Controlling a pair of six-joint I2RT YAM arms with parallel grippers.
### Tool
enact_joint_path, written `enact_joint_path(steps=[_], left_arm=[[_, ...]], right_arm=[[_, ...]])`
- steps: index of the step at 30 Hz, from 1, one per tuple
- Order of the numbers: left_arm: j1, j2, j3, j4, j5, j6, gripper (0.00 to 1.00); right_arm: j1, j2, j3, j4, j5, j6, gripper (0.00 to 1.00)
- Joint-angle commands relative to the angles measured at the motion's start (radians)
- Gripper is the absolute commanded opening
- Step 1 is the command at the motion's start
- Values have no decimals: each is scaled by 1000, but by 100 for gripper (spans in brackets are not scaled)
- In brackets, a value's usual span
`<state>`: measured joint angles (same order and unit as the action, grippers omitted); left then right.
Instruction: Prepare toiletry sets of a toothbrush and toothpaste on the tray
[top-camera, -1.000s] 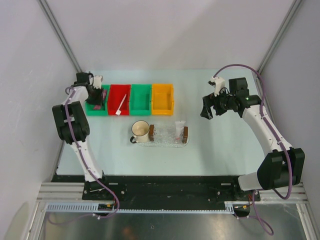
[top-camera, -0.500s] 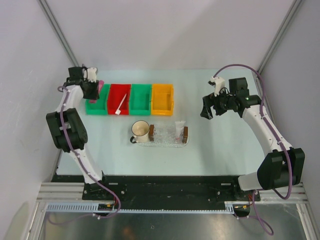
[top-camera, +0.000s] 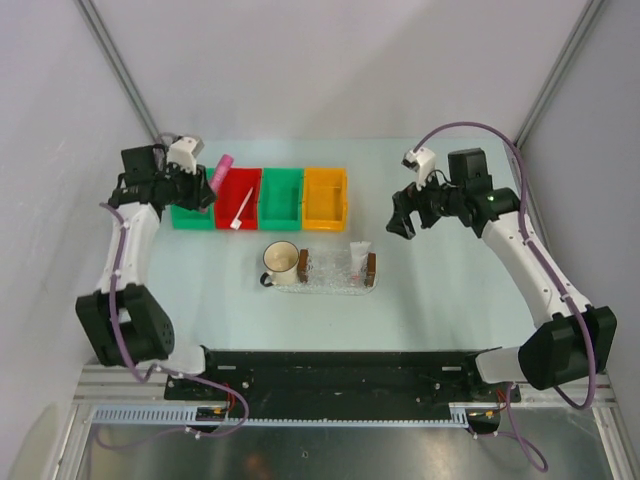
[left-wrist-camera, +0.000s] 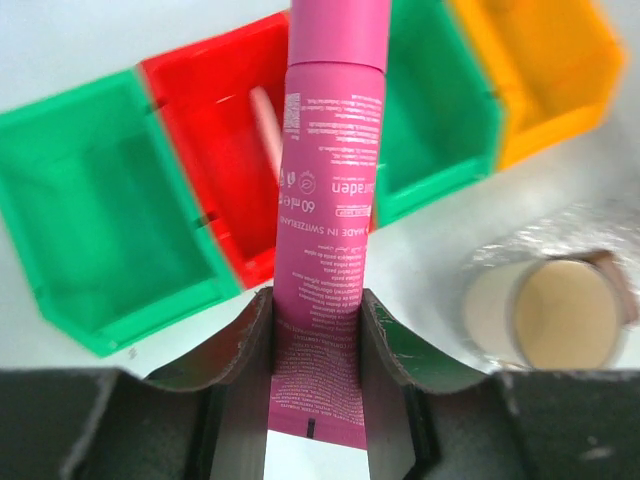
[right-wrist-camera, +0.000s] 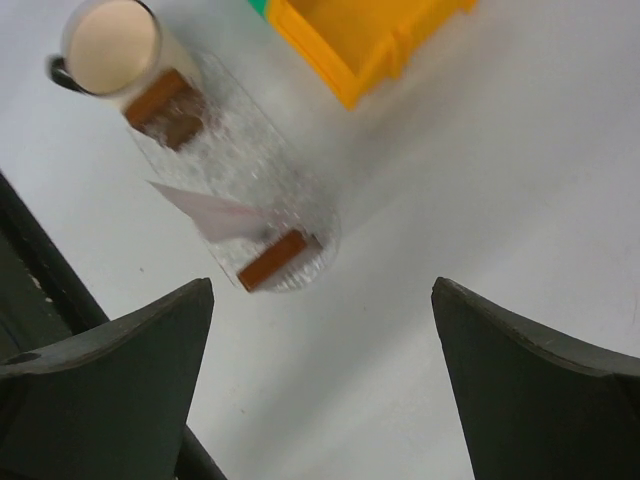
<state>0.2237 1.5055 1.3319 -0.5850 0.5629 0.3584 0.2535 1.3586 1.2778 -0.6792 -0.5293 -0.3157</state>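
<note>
My left fingers (top-camera: 204, 186) are clamped on a pink toothpaste (left-wrist-camera: 325, 200) near its flat end, holding it in the air above the bins (top-camera: 282, 172) by the bench's (top-camera: 450, 300) far-left corner. I judge this the carry step. Next it must swing towards mid-bench and pass to my right gripper. The toothbrush (top-camera: 243, 210) lies in the red bin (top-camera: 225, 200). My right fingers (top-camera: 402, 222) hang wide apart, empty.

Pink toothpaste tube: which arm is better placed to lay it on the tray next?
Right, I would judge. The left gripper is shut on the pink toothpaste tube. The right gripper stands open and empty; it is nearer the tray, though it would first need a handover.
</note>
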Motion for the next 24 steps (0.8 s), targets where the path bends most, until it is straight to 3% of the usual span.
enact_joint_path(steps=[1,10,15,24], left_arm=[[-117,-163,-37,25,221,37,0],[-455,-268,-25,28,170,-2,0],[-630,-261,21,30,19,17,0],[-820,-245,52,40,-260,83,0]], right_arm=[[27,-39,124,75,-133,48,98],[73,102,324,133,-377,242,98],[108,200,417,182,-452,384,98],[136,258,404,245,-521,469,95]])
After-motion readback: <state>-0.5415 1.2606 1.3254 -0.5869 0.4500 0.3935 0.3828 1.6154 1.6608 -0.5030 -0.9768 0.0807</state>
